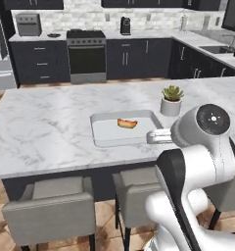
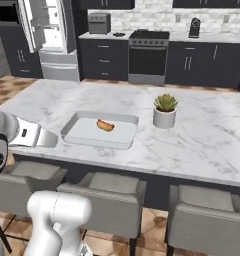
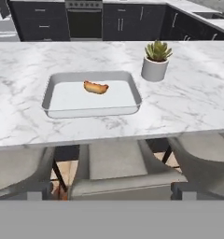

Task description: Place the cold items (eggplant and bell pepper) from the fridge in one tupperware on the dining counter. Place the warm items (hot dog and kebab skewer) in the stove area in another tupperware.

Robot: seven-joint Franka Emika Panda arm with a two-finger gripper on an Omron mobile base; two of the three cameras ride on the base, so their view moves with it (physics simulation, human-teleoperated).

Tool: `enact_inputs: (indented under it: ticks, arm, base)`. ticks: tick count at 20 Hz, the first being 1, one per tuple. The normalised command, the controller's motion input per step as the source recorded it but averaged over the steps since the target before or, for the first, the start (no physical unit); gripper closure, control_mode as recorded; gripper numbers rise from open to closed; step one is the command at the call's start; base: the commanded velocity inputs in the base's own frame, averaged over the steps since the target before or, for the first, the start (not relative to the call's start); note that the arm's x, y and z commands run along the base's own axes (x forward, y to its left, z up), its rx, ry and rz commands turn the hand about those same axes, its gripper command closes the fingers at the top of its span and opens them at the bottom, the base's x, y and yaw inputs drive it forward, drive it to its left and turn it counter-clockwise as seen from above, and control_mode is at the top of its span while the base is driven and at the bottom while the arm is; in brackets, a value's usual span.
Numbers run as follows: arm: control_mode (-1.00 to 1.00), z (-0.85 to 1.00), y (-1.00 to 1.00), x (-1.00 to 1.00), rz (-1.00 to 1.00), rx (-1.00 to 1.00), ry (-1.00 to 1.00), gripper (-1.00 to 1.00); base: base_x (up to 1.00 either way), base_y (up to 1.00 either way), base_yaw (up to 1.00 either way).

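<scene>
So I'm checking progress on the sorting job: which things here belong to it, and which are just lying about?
Part of the job:
- tupperware on the dining counter
- hot dog lying inside it
- fridge, door open
- stove

Just lying about:
- potted plant beside the tupperware
- stools under the counter
- toaster oven
- coffee machine

Our white arm (image 1: 198, 186) rises from the base, bends at a dark-faced elbow joint (image 1: 212, 119) and reaches forward level with the counter edge. Our gripper (image 3: 112, 192) points ahead with its fingertips (image 3: 181, 191) set wide apart, nothing between them, though they show only faintly.
</scene>
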Motion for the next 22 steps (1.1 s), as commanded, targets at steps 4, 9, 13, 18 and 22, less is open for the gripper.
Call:
enact_inputs:
  ticks: [4, 9, 13, 18, 22]
  arm:
    - [1.0, 0.0, 0.0, 0.0, 0.0, 0.0, 0.0, -1.0]
    - [1.0, 0.0, 0.0, 0.0, 0.0, 0.0, 0.0, -1.0]
    - [1.0, 0.0, 0.0, 0.0, 0.0, 0.0, 0.0, -1.0]
    - [1.0, 0.0, 0.0, 0.0, 0.0, 0.0, 0.0, -1.0]
    - [1.0, 0.0, 0.0, 0.0, 0.0, 0.0, 0.0, -1.0]
  base:
    - [-0.24, 1.0, 0.0]
    - [-0.03, 1.0, -0.02]
    - [0.06, 1.0, -0.08]
    - [0.14, 1.0, -0.11]
    - [0.31, 1.0, -0.14]
